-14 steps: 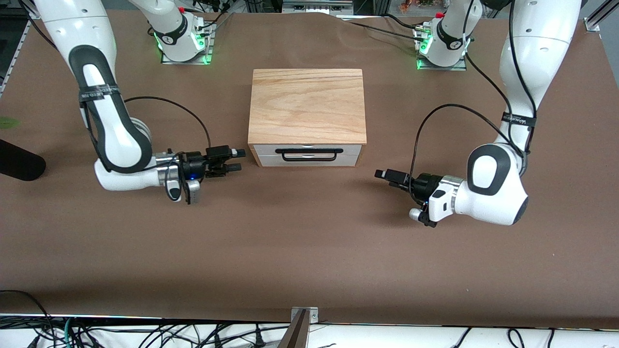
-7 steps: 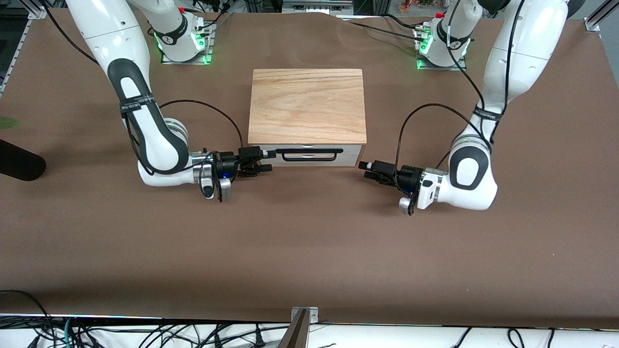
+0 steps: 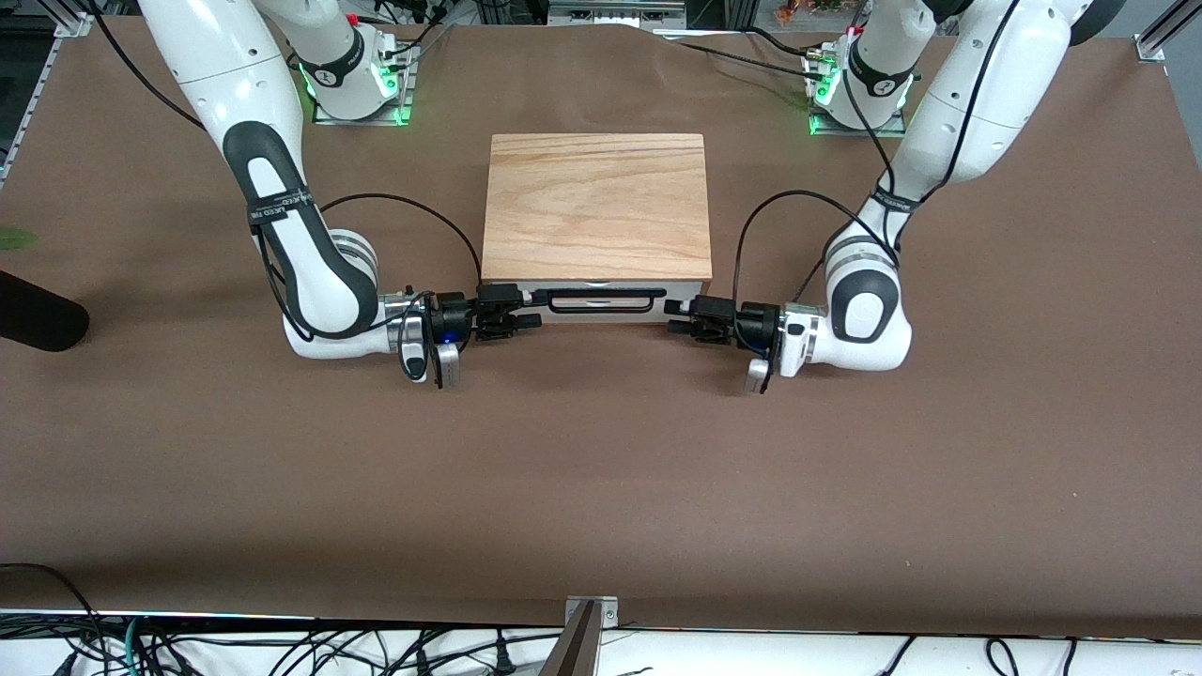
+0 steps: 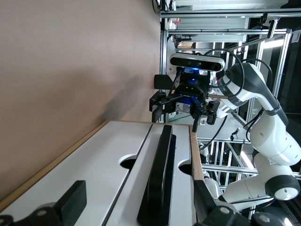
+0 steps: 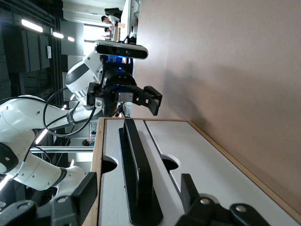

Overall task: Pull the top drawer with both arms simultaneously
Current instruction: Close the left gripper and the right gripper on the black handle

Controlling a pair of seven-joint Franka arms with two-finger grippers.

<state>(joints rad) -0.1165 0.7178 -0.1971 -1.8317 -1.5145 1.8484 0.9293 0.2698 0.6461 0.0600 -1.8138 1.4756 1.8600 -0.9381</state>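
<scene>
Cabinet sits mid-table w/ its light-wood top slab up and white fronts facing the front camera; everything below is placed relative to it.

Top drawer is the upper white panel just under the slab, w/ the black wire handle running across its middle. Drawer looks flush w/ the cabinet face, not pulled out. Below it, a plain white panel, partly hidden by the handle.

Right gripper is at handle height in front of the cabinet, at the handle's end toward the right arm's side of the table. Fingers spread apart, one above and one below handle level, holding nothing. In the right wrist view its two fingers straddle the handle w/ clear gaps either side.

Left gripper is at handle height at the cabinet's other front corner, just off the handle's end toward the left arm's side. Jaws also apart, nothing gripped. Left wrist view: fingers either side of the handle, no contact seen. Each wrist view also shows the other arm's gripper at the handle's distant end.
</scene>
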